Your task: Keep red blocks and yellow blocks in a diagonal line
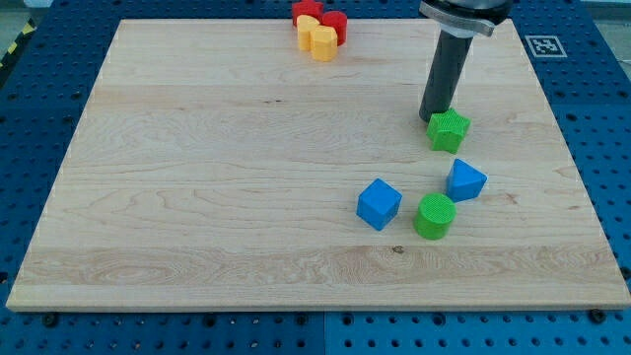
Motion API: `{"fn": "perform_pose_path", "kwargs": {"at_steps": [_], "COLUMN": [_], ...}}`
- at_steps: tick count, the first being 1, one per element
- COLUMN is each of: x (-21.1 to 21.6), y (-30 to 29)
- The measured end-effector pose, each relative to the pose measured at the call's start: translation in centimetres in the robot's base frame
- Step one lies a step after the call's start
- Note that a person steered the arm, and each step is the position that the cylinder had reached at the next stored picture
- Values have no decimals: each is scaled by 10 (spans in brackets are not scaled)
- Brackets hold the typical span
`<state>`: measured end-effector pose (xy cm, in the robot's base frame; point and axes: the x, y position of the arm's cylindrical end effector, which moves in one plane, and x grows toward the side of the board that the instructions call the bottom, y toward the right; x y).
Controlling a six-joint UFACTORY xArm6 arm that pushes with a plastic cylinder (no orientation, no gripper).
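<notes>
Red and yellow blocks sit bunched at the board's top edge, a little right of centre. A red star-like block point(307, 11) is at the top left of the bunch, a red block point(335, 24) at its right. A yellow hexagon-like block point(320, 41) lies at the front, with a yellow heart-shaped block point(307, 25) partly hidden behind it. My tip point(434, 119) is on the board at the right, far from that bunch, touching or just beside the upper left of a green star-shaped block point(449, 130).
A blue cube point(379, 203), a green cylinder point(435, 216) and a blue wedge-like block point(465, 180) lie in the lower right part of the wooden board point(197, 197). A blue pegboard table surrounds the board. A marker tag point(544, 45) lies off the top right corner.
</notes>
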<state>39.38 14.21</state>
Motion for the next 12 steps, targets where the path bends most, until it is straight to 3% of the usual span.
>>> {"fn": "perform_pose_path", "kwargs": {"at_steps": [2, 4, 5, 6, 7, 8, 9, 10, 11, 12], "x": [19, -98, -114, -98, -63, -64, -87, -137, -202, -202], "y": [0, -7, -7, -18, -57, -120, -198, -265, -280, -272]}}
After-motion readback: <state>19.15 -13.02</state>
